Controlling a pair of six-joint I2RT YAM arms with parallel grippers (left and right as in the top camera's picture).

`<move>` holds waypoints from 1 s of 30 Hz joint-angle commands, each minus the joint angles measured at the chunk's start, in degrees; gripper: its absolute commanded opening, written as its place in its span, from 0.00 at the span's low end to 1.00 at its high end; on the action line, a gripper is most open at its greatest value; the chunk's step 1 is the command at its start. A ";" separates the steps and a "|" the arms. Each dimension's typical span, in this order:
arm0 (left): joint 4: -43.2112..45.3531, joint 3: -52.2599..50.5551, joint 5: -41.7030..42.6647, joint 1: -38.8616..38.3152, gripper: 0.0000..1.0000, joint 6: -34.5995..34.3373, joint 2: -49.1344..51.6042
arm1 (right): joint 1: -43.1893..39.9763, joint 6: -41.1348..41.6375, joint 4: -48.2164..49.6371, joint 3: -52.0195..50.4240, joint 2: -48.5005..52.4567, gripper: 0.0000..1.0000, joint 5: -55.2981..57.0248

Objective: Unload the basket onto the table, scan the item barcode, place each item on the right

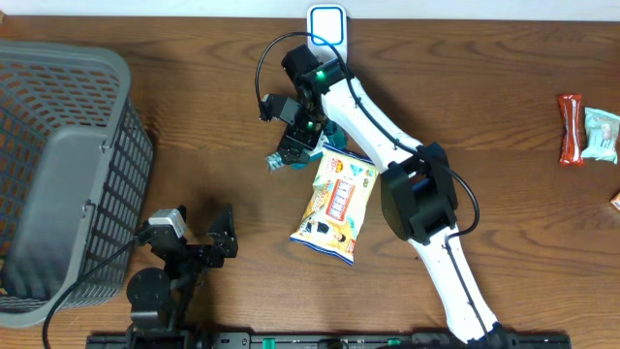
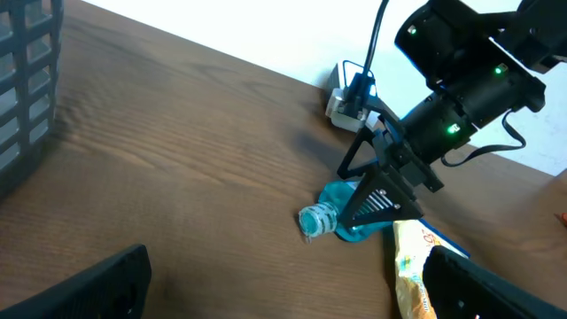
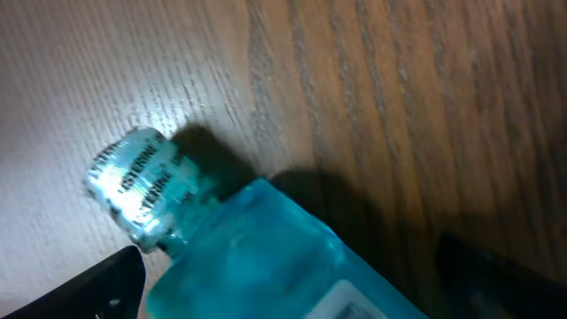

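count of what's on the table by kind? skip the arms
Basket: 1
Blue bottle: 1
Snack bag: 1
White device, likely the scanner: 1
Small packets: 2
Total: 6, plus an orange sliver cut off at the right edge, kind unclear.

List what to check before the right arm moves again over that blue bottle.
1. Right gripper open: ok.
2. Bottle lying on its side on the table, between the right fingers: ok.
3. Barcode in view: cannot tell. Only a corner of the label shows.
4. Snack bag clear of the bottle: cannot tell. It lies close beside the bottle and may touch it.
5. Left gripper open, empty and well away from the bottle: ok.
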 commanded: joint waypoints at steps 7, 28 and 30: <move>-1.20 -0.94 0.72 -0.17 0.98 0.11 -0.22 | -0.02 -6.10 -6.80 -0.04 0.52 0.99 1.38; -1.20 -0.94 0.72 -0.17 0.98 0.11 -0.22 | 1.42 8.46 -8.24 -5.14 0.52 0.74 0.98; -1.20 -0.94 0.72 -0.17 0.98 0.11 -0.22 | 1.64 10.45 -5.53 -7.96 0.52 0.68 3.08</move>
